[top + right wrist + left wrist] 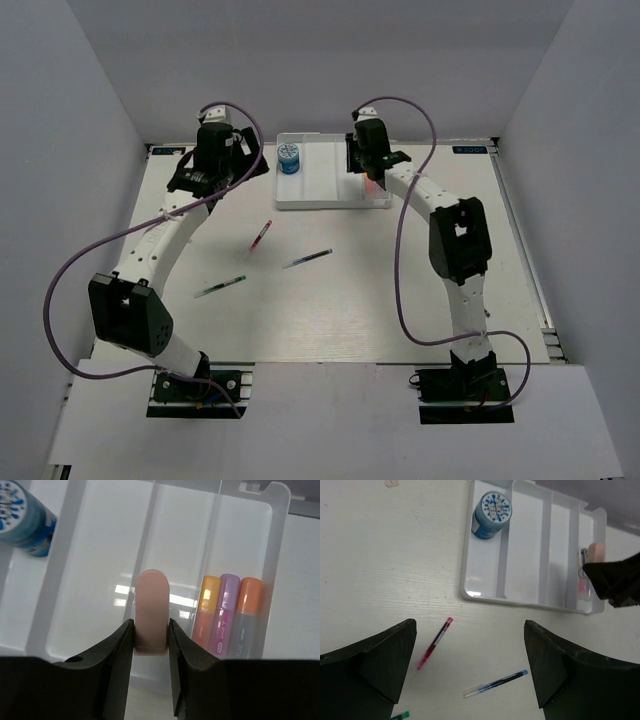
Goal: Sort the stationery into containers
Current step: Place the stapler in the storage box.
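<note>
Three thin pens lie loose on the white table [380,300], nearest the arm bases. A clear pen with a green end [220,287] is at 8 o'clock from the table's middle, a clear-and-blue pen [308,259] is about at the middle, and a red pen [261,235] is at 10 o'clock. All three are well apart.

Beyond them, at 11 o'clock, the left pincer [470,645] hangs above the table with its black jaws spread wide and nothing between them.

At 12 o'clock sits the white shallow plastic tray [330,203] with long parallel compartments. A blue round tub [290,158] stands in its 9 o'clock compartment. Three short markers [227,615], orange, lilac and orange, lie side by side in its 3 o'clock compartment.

Over the tray the right pincer [151,630] is closed partway on a small pinkish rounded eraser [151,597], gripping it by its flat sides. The eraser hangs near a divider just to 9 o'clock of the markers, and I cannot tell which compartment lies under it.

The step in hand looks like setting the eraser down. Next it calls for centring over one compartment, clear of the divider, then lowering and parting the jaws. The pens would be left to sort.
</note>
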`<action>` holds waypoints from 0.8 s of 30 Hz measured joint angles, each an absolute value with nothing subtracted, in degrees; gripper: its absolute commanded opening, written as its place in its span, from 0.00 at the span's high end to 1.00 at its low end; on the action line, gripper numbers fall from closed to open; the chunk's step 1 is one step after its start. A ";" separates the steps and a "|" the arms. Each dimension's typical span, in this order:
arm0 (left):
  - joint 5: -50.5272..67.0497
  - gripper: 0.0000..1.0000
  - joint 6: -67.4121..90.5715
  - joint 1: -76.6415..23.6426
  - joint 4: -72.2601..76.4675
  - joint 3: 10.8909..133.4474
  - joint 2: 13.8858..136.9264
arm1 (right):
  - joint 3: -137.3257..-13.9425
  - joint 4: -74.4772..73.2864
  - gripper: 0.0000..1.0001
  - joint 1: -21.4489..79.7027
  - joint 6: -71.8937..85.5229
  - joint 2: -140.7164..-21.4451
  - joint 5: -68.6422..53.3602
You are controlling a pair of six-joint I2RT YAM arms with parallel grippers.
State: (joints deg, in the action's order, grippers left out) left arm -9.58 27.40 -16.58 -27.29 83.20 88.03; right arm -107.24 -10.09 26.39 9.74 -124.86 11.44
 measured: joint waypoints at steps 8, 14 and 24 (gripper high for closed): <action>2.66 0.02 18.85 -13.13 -32.93 82.76 90.85 | -110.24 -7.81 1.00 29.19 5.93 -132.57 16.99; 12.25 0.02 18.04 -11.22 -33.65 81.56 92.71 | -113.16 -5.74 1.00 29.74 5.54 -134.63 17.17; 20.43 0.03 18.26 -8.75 -34.72 81.21 95.15 | -113.56 -5.08 1.00 29.56 5.61 -136.64 17.89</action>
State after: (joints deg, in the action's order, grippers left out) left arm 20.43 18.26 -8.75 -34.72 81.21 95.15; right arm -113.56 -5.08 29.56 5.61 -136.64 17.89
